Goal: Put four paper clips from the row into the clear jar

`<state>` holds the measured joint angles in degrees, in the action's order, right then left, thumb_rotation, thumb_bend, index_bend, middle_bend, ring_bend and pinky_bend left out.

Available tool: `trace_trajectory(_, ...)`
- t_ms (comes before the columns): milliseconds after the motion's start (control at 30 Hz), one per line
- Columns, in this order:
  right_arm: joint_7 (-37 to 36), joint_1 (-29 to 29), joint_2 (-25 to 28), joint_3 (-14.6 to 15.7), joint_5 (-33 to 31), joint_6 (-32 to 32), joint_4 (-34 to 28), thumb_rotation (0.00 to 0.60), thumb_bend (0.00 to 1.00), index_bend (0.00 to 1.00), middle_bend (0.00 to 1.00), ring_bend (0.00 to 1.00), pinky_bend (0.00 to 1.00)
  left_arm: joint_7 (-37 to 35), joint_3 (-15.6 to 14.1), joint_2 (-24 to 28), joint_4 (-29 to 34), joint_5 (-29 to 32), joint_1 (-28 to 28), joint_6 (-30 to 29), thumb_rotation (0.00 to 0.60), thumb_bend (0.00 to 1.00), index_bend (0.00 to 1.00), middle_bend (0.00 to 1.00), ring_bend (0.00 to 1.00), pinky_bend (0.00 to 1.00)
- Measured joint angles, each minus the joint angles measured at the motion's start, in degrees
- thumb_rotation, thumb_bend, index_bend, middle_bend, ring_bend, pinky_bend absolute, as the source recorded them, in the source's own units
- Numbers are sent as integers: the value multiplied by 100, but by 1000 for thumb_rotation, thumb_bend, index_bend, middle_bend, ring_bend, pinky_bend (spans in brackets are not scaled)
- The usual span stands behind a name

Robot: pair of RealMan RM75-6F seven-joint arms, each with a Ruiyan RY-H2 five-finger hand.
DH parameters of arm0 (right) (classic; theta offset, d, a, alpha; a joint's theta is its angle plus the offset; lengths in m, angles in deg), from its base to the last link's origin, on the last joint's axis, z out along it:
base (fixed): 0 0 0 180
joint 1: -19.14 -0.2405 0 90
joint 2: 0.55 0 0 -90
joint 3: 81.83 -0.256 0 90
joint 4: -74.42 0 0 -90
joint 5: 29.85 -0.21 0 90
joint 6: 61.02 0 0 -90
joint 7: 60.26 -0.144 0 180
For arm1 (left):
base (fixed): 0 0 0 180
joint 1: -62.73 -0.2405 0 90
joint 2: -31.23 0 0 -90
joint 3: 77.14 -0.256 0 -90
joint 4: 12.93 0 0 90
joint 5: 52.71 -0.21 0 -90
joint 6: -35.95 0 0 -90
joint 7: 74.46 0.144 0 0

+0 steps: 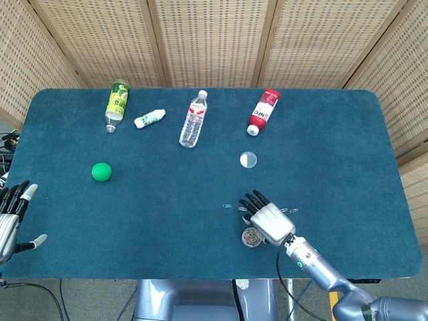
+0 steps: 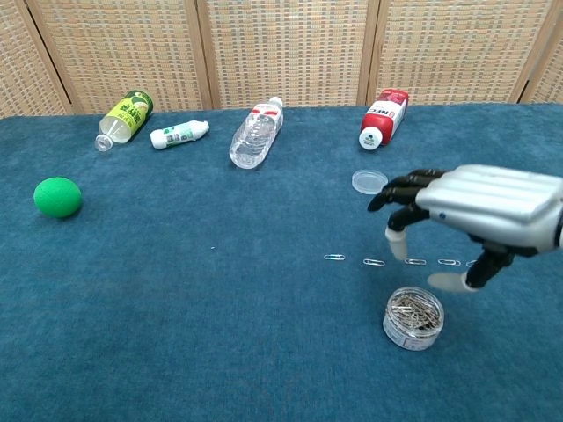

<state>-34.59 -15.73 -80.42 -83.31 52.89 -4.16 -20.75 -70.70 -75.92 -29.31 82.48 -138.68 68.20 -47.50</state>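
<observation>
The clear jar (image 1: 251, 237) (image 2: 413, 318), holding several paper clips, stands open near the front edge. Just behind it a row of paper clips (image 2: 375, 262) (image 1: 227, 205) lies on the blue cloth, running to the right under my right hand. My right hand (image 1: 267, 217) (image 2: 475, 215) hovers over the right part of that row, behind and above the jar. Its fingers are spread and hold nothing. My left hand (image 1: 10, 217) rests at the far left edge with its fingers apart, empty.
The jar's clear lid (image 1: 248, 159) (image 2: 369, 181) lies behind the row. At the back lie a red bottle (image 1: 263, 112), a clear water bottle (image 1: 192, 120), a small white bottle (image 1: 149, 119) and a green bottle (image 1: 118, 104). A green ball (image 1: 101, 172) sits left.
</observation>
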Motion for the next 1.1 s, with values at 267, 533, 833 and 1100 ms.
trace_trajectory(267, -167, 93, 30, -280, -635, 99, 493, 600, 303, 413, 108, 0, 0, 21, -1, -11, 1, 13, 5, 16, 600, 0, 0, 0, 0, 0)
trace_trajectory(533, -408, 150, -124, -378, -1363, -212, 1365, 600, 306, 451, 108, 0, 0, 85, -1, -35, 6, 42, 21, 58, 600, 0, 0, 0, 0, 0)
trace_trajectory(833, -933, 210, -321, -320, -1470, -478, 1857, 600, 307, 497, 108, 0, 1, 140, 1, -64, -4, 74, 36, 98, 600, 0, 0, 0, 0, 0)
trace_trajectory(1100, -1253, 281, -459, -248, -1321, -487, 2050, 600, 309, 500, 108, 0, 3, 161, -2, -75, -5, 74, 31, 84, 600, 0, 0, 0, 0, 0)
